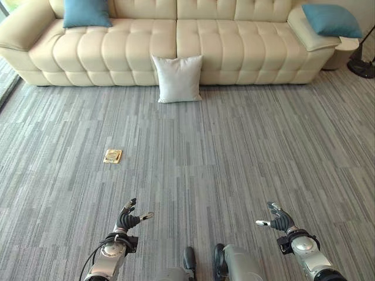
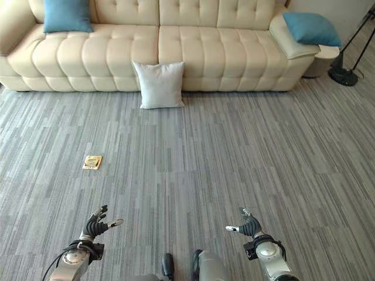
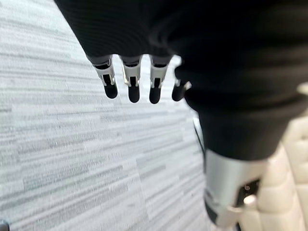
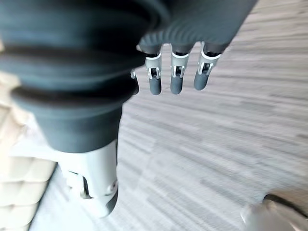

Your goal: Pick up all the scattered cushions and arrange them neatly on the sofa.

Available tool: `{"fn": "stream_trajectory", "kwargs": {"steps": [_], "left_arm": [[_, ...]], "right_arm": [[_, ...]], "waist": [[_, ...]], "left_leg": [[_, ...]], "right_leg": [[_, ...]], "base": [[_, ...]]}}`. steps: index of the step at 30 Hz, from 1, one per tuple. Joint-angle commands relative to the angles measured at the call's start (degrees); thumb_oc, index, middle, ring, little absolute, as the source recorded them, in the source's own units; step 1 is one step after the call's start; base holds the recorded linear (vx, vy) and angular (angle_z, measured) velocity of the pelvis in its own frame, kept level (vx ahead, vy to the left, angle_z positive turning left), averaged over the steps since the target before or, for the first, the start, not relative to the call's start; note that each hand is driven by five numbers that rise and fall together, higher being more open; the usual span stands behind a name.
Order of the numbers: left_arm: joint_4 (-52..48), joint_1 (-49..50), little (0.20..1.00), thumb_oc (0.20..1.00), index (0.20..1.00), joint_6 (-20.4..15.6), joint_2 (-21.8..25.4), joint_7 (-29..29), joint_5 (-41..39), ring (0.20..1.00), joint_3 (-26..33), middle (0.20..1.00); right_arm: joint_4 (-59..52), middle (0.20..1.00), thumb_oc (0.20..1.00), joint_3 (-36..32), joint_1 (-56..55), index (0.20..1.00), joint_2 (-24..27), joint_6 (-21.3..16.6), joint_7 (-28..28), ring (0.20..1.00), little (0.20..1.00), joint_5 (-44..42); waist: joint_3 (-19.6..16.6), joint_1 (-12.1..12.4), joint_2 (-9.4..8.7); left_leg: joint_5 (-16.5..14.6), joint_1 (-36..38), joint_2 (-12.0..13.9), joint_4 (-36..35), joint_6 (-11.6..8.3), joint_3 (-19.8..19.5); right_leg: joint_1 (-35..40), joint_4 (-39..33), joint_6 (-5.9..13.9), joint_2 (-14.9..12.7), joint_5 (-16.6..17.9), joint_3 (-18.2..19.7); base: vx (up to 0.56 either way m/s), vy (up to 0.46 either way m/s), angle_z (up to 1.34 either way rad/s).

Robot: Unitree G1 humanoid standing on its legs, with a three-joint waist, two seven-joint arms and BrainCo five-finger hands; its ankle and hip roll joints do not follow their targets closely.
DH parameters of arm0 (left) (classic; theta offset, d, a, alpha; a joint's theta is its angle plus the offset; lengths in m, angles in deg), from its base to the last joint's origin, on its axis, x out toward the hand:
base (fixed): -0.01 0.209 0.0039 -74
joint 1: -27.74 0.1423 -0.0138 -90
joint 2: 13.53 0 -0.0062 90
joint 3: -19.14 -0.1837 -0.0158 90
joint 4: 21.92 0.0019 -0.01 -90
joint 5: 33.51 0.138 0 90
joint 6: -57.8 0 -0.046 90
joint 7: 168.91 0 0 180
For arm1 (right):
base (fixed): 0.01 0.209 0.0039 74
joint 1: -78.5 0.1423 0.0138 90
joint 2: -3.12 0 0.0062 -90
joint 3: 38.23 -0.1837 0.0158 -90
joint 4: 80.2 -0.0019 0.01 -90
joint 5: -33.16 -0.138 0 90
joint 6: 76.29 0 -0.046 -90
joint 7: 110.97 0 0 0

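White cushion point(image 1: 177, 78) stands on the carpet point(image 1: 234, 146), leaning against the sofa point(image 1: 176, 41) front. Two blue cushions point(image 1: 87, 13) already sit on the sofa. Left hand point(image 1: 126, 219) and right hand point(image 1: 280, 220) hang empty, fingers relaxed, well short of the sofa. Risk: a one-handed grab could let the soft cushion slip.

A: Floor covering?
B: Grey carpet point(image 1: 246, 152), streaked in lighter and darker narrow bands.

A: Loose items, left side?
B: Small square brass-coloured plate point(image 1: 112, 156), lying flat on the carpet, well apart from everything else.

A: Far right corner?
B: Black stand base point(image 1: 361, 68) with thin black rods rising from it. Just beside it, a pale rounded side table point(image 1: 347, 54).
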Motion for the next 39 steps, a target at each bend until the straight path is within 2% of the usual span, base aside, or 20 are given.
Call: {"fn": "stream_trajectory", "kwargs": {"steps": [1,3,5,6,8,10,11,13,14,17,19,22,24,26,28,30,32,34,36,39], "left_arm": [[-0.2,0.7,1.0,1.0,1.0,-2.0,1.5,-0.6,-1.4,1.0,0.2,1.0],[0.3,0.4,1.0,1.0,1.0,-2.0,0.8,-0.6,-1.1,1.0,-0.3,1.0],[0.7,0.9,1.0,1.0,1.0,-2.1,0.1,-0.1,-0.9,1.0,-0.8,1.0],[1.4,1.2,1.0,1.0,1.0,-2.1,-0.6,-0.1,-1.1,1.0,-0.8,1.0],[2.0,2.0,1.0,1.0,1.0,-2.0,-1.6,0.8,-1.4,1.0,-1.9,1.0],[1.8,2.1,1.0,1.0,1.0,-1.6,-1.6,1.6,-1.3,1.0,-2.5,1.0],[2.5,1.5,1.0,1.0,1.0,-1.5,-1.8,1.6,-1.1,1.0,-3.2,1.0],[3.1,1.0,1.0,1.0,1.0,-1.4,-1.9,2.0,-0.6,1.0,-4.1,1.0],[2.6,1.3,1.0,1.0,1.0,-1.3,-1.7,2.2,0.3,1.0,-4.6,1.0],[2.1,2.3,1.0,1.0,1.0,-1.3,-1.5,2.5,0.6,1.0,-4.6,1.0],[3.1,3.3,1.0,1.0,1.0,-1.2,-1.9,2.4,0.3,1.0,-4.0,1.0],[4.7,4.7,1.0,1.0,1.0,-0.9,-2.6,2.0,-0.3,1.0,-2.7,1.0],[4.9,4.3,1.0,1.0,1.0,-0.8,-2.2,2.0,-0.1,1.0,-2.3,1.0],[4.8,3.9,1.0,1.0,1.0,-1.0,-2.0,1.8,-0.4,1.0,-2.2,1.0],[4.7,3.5,1.0,1.0,1.0,-0.9,-1.8,1.6,-1.1,1.0,-1.8,1.0],[5.2,2.4,1.0,1.0,1.0,-0.7,-1.8,1.4,-1.2,1.0,-2.2,1.0],[5.5,1.9,1.0,1.0,1.0,-0.7,-1.9,1.2,-0.9,1.0,-2.6,1.0],[6.0,2.3,1.0,1.0,1.0,-0.7,-2.3,1.2,-0.7,1.0,-2.8,1.0],[6.7,2.7,1.0,1.0,1.0,-0.7,-2.7,1.3,-0.5,1.0,-2.7,1.0],[7.8,2.4,1.0,1.0,1.0,-0.7,-3.4,1.4,-0.8,1.0,-3.6,1.0]], "right_arm": [[-0.9,1.0,1.0,0.7,0.3,1.0,0.9,-1.4,-0.7,1.0,1.0,-0.7],[-1.5,1.0,1.0,1.0,-0.3,1.0,1.3,-1.4,-0.5,1.0,1.0,-0.4],[-2.7,1.0,1.0,0.7,-1.8,1.0,2.1,-1.4,0.0,1.0,1.0,0.1],[-2.7,1.0,1.0,0.4,-2.2,1.0,2.4,-1.7,0.0,1.0,1.0,-0.1],[-4.3,1.0,1.0,0.0,-3.8,1.0,3.0,-2.1,0.2,1.0,1.0,-0.2],[-4.5,1.0,1.0,-0.6,-4.1,1.0,3.2,-2.4,0.0,1.0,1.0,-1.0],[-3.5,1.0,1.0,-0.6,-3.7,1.0,3.1,-2.5,-0.5,1.0,1.0,-1.6],[-3.0,1.0,1.0,-0.5,-3.8,1.0,2.8,-2.5,-0.6,1.0,1.0,-2.0],[-3.0,1.0,1.0,-0.6,-4.1,1.0,2.9,-2.4,-0.5,1.0,1.0,-1.7],[-1.3,1.0,1.0,-0.2,-4.1,1.0,1.8,-2.3,-0.8,1.0,1.0,-1.6],[-1.0,1.0,1.0,0.6,-3.5,1.0,1.5,-2.1,-0.7,1.0,1.0,-0.8],[-1.7,1.0,1.0,1.6,-2.9,1.0,0.8,-1.8,-0.2,1.0,1.0,1.0],[-2.9,1.0,1.0,2.5,-1.4,1.0,0.3,-1.8,0.3,1.0,1.0,1.6],[-2.9,1.0,1.0,2.9,-0.7,1.0,-0.4,-1.7,0.5,1.0,1.0,1.8],[-3.5,1.0,1.0,3.0,-0.5,1.0,-0.6,-1.6,0.5,1.0,1.0,1.6],[-3.7,1.0,1.0,3.3,0.0,1.0,-0.1,-1.3,0.5,1.0,1.0,1.8],[-3.8,1.0,1.0,3.6,0.1,1.0,0.3,-1.1,0.6,1.0,1.0,2.6],[-4.1,1.0,1.0,3.8,-0.4,1.0,0.6,-1.2,0.8,1.0,1.0,2.6],[-4.0,1.0,1.0,3.7,-0.6,1.0,0.9,-1.1,0.8,1.0,1.0,2.8],[-4.7,1.0,1.0,3.3,-1.9,1.0,2.2,-1.7,0.8,1.0,1.0,2.2]], "waist": [[-0.9,-1.2,-0.29],[0.0,-2.7,-0.37],[-0.6,-3.7,-0.05],[-1.4,-4.0,0.44],[-2.6,-4.6,2.01],[-2.5,-4.8,1.61],[-2.2,-4.5,0.88],[-2.2,-3.9,-0.09],[-2.1,-3.1,-0.82],[-1.5,-0.9,-0.94],[-2.1,0.2,-0.93],[-4.0,1.3,-0.48],[-3.7,1.5,-0.33],[-3.5,1.4,0.03],[-3.5,1.1,0.78],[-2.5,0.0,1.18],[-1.3,-1.2,1.15],[-1.5,-1.7,0.4],[-2.6,-1.5,0.39],[-3.7,-1.9,0.88]], "left_leg": [[-7.7,4.7,4.5,3.7,-7.82,-3.5],[-9.3,8.2,3.3,3.8,-8.57,-6.2],[-10.3,10.7,3.0,4.6,-9.54,-8.4],[-8.6,10.9,3.7,6.1,-11.12,-9.2],[-1.1,9.3,6.3,12.3,-16.36,-8.5],[4.2,5.4,9.1,20.9,-18.91,-5.0],[5.0,2.7,9.4,24.6,-18.38,-3.3],[0.1,-1.3,9.8,22.1,-15.66,0.0],[-3.2,-4.5,8.5,19.1,-14.03,0.9],[2.0,-11.1,6.5,10.2,-13.9,-0.1],[2.9,-12.1,6.0,9.6,-13.73,0.1],[1.4,-7.9,5.5,6.4,-11.39,1.4],[-0.5,-5.3,5.8,6.3,-9.82,3.0],[-1.9,-3.6,5.9,6.8,-9.14,3.5],[-3.1,-1.6,6.5,6.1,-9.26,3.2],[-5.0,1.2,6.9,6.3,-9.81,2.0],[-6.8,3.1,7.0,7.8,-10.67,0.8],[-7.7,4.6,6.6,8.7,-11.2,-0.8],[-7.5,5.6,7.1,8.5,-11.83,-1.5],[-2.5,4.4,10.8,11.5,-15.36,-2.6]], "right_leg": [[11.4,-28.0,1.19,1.3,6.9,-1.1],[8.5,-36.7,2.07,2.2,9.8,-2.0],[9.3,-37.6,1.26,2.6,10.8,-1.6],[10.1,-36.7,0.08,3.4,11.2,-1.5],[13.8,-36.7,-2.46,4.6,8.6,-3.7],[17.3,-37.2,-4.68,5.4,6.1,-3.8],[19.4,-37.9,-5.41,5.6,4.8,-2.9],[22.2,-39.2,-5.41,5.2,3.5,-2.2],[24.1,-40.4,-5.01,5.0,2.8,-1.3],[29.1,-42.9,-4.41,6.6,1.9,1.8],[31.2,-43.7,-4.3,7.5,1.5,4.3],[31.1,-39.4,-2.77,6.7,0.9,5.5],[27.5,-30.2,-0.23,5.8,1.9,5.1],[24.1,-26.7,1.29,4.0,3.6,2.7],[21.6,-29.7,0.76,1.5,3.5,-1.8],[16.3,-34.5,0.42,-1.9,6.6,-5.1],[14.6,-36.1,1.34,-4.3,8.2,-5.5],[15.1,-35.1,1.46,-2.8,8.5,-1.7],[15.2,-34.3,0.83,-2.1,8.6,-1.2],[18.6,-36.2,-1.19,-0.1,6.9,-3.2]], "base": [[0.48,-0.028,0.37],[0.52,-0.137,0.55],[0.53,-0.255,1.14],[0.63,-0.428,1.12],[0.52,-0.444,0.98],[0.4,-0.369,0.55],[0.44,-0.366,0.07],[0.38,-0.209,-0.5],[0.37,-0.084,-0.85],[0.32,-0.027,-1.01],[0.32,0.091,-1.29],[0.35,0.185,-1.12],[0.19,0.081,-0.62],[0.16,0.001,-0.26],[0.29,-0.092,-0.23],[0.42,-0.237,-0.21],[0.35,-0.256,0.08],[0.31,-0.268,0.37],[0.26,-0.256,0.63],[0.23,-0.405,0.7]]}}
